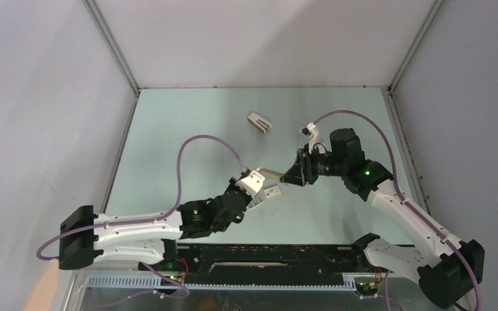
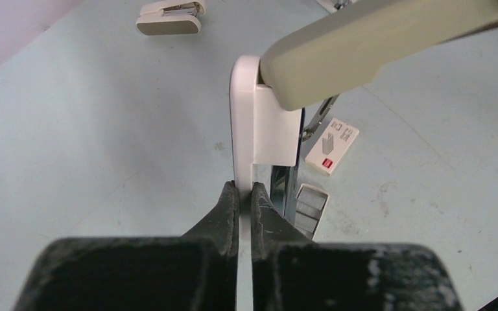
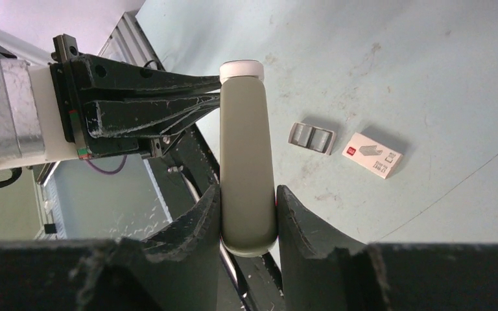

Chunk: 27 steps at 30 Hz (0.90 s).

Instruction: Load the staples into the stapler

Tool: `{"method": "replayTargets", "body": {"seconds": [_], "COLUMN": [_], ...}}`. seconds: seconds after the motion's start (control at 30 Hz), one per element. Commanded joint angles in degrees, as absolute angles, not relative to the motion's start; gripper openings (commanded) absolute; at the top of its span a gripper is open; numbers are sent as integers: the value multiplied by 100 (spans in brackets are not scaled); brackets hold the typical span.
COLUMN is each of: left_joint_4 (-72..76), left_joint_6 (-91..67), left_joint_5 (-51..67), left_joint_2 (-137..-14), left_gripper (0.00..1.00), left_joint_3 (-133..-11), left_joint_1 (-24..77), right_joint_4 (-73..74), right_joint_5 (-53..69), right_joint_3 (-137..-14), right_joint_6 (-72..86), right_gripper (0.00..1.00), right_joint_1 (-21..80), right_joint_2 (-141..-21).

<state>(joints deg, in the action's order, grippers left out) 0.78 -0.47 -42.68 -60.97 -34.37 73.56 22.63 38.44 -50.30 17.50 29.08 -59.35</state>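
The stapler is held up between both grippers. My left gripper (image 2: 245, 191) is shut on its white base (image 2: 246, 116). My right gripper (image 3: 248, 191) is shut on its beige top arm (image 3: 246, 129), which is swung away from the base (image 1: 272, 173). The dark metal magazine (image 2: 286, 184) shows beside the base. The staples (image 2: 311, 207) lie in a small white tray on the table below the stapler, and they also show in the right wrist view (image 3: 311, 137). In the top view the left gripper (image 1: 254, 183) and right gripper (image 1: 292, 176) meet at mid-table.
A small white box sleeve with a red mark (image 2: 332, 146) lies next to the tray, and also shows in the right wrist view (image 3: 372, 154). A second stapler (image 1: 258, 122) lies farther back on the pale green table (image 1: 188, 123). Grey walls enclose the table.
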Motion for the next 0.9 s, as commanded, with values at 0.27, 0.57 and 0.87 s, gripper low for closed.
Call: {"method": "replayTargets", "body": {"seconds": [0.27,0.57,0.87], "left_joint_4": [-834,-836,-334], "left_joint_6": [-1380,-2269,-3481], "left_joint_5": [-3615,-2979,-1556], "left_joint_2": [-5512,-5664,-5617], "left_gripper": [0,0,0], "left_joint_3": [-3511,-3623,-3528], "left_joint_1": [6301,5716,5115], "right_joint_4": [1326,1205,-33], "right_joint_5": [2736,828,-1133], "right_joint_3": [-5370,-5283,-4430], "right_joint_6": [2408,2589,3020], "right_gripper": [21,77,79], "right_joint_1": [3000,3995,5394], "right_joint_2": [-5717,-5371,-5524]}}
